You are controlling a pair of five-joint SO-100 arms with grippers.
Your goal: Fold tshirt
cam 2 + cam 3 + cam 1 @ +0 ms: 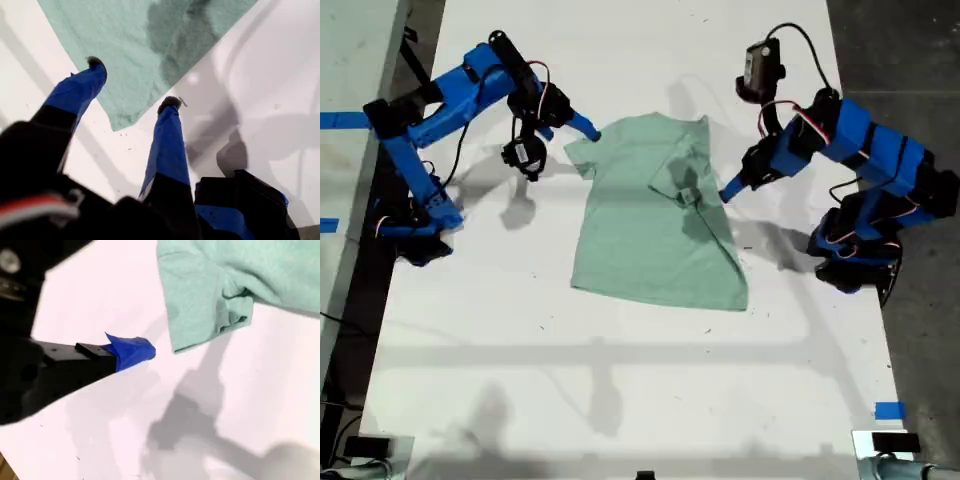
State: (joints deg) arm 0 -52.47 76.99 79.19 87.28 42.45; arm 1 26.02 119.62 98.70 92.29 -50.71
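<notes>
Tshirt point(655, 215) flat on table point(620, 380) (one sleeve folded in).

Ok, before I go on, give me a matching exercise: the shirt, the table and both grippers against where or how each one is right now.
Things:
1. pale mint-green short-sleeved cloth tshirt
2. my first gripper
3. my second gripper
4. white table

States:
A. bears a blue tape mark at the exterior view's lower right
B. open, with a cloth corner between its fingertips
C. spread out mid-table, one sleeve turned inward
D. over bare table, apart from the cloth edge

Pairs: 1-C, 2-B, 3-D, 4-A
</notes>
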